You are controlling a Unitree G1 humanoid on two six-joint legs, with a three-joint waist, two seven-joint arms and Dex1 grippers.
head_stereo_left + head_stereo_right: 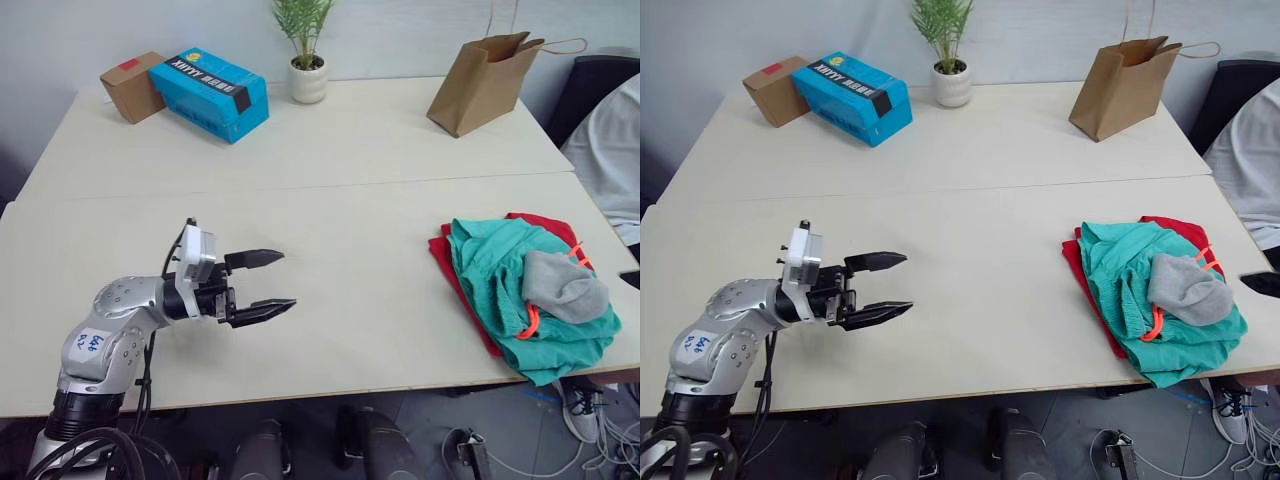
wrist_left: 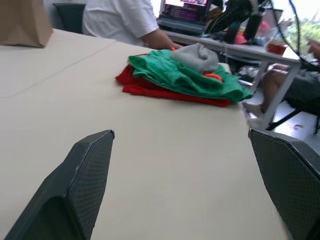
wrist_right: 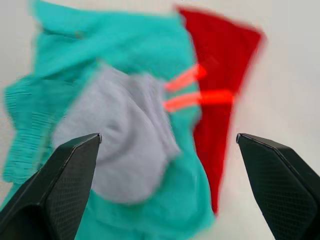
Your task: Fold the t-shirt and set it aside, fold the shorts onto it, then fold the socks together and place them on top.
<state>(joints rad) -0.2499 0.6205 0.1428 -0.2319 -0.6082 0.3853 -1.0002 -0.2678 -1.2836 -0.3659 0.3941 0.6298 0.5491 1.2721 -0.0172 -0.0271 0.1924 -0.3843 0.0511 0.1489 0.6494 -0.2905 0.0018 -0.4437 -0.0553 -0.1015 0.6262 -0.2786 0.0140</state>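
The red t-shirt (image 1: 452, 270) lies folded at the table's right end, near the front edge. The teal shorts (image 1: 490, 270) are folded on top of it, their orange drawstring (image 1: 530, 322) showing. A bundle of grey socks (image 1: 562, 285) rests on the shorts. My left gripper (image 1: 288, 279) hovers open and empty over bare table at the left, pointing toward the pile. In the right wrist view my right gripper (image 3: 168, 135) is open just above the socks (image 3: 115, 145), shorts (image 3: 100, 45) and t-shirt (image 3: 220, 65), holding nothing.
Along the far side stand a cardboard box (image 1: 132, 87), a blue box (image 1: 210, 92), a potted plant (image 1: 307, 60) and a brown paper bag (image 1: 485, 80). A person in a white shirt (image 1: 610, 150) sits at the right end of the table (image 1: 350, 210).
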